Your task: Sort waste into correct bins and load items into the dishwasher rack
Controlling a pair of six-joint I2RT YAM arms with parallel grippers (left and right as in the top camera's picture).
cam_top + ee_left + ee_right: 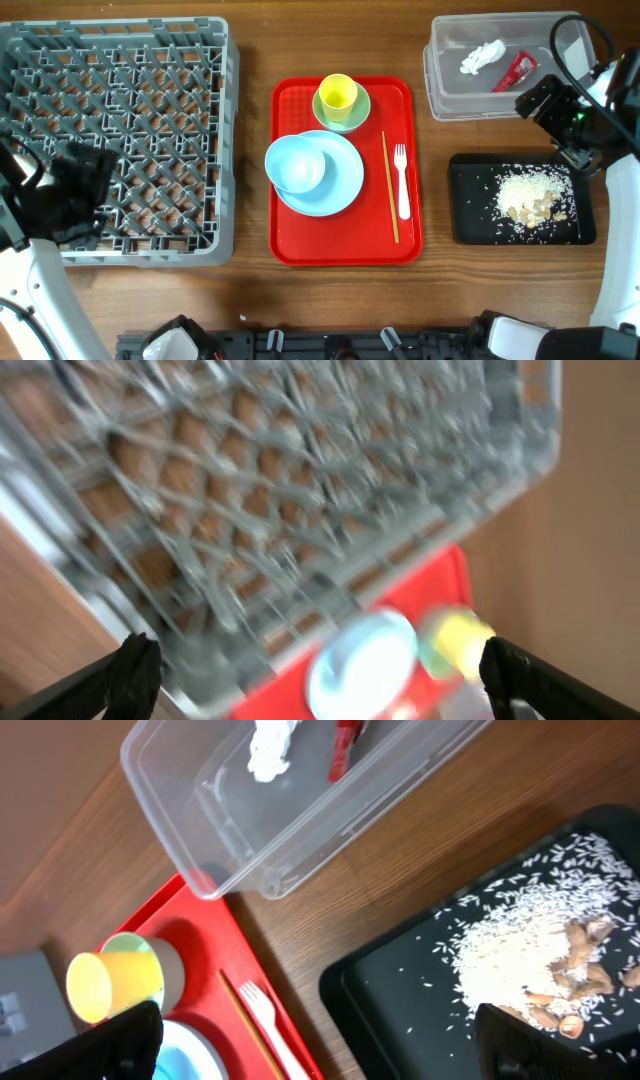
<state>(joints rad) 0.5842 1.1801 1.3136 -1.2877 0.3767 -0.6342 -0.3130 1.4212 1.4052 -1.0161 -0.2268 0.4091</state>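
On the red tray (300,240) a yellow cup (337,94) stands on a green saucer (358,114). A small bowl (298,165) rests on the pale-blue plate (340,190), with chopsticks (390,185) and a white fork (401,180) beside them. The clear tub (445,85) holds the tissue (482,56) and the red wrapper (515,72). Rice scraps (530,192) lie in the black tray (470,215). My right gripper (535,100) (320,1050) hangs open and empty between tub and black tray. My left gripper (95,190) (320,685), open and empty, hovers over the grey rack (120,130).
The rack fills the table's left side, the red tray the middle, and the two bins the right. Bare wood shows between them and along the front edge. The left wrist view is blurred.
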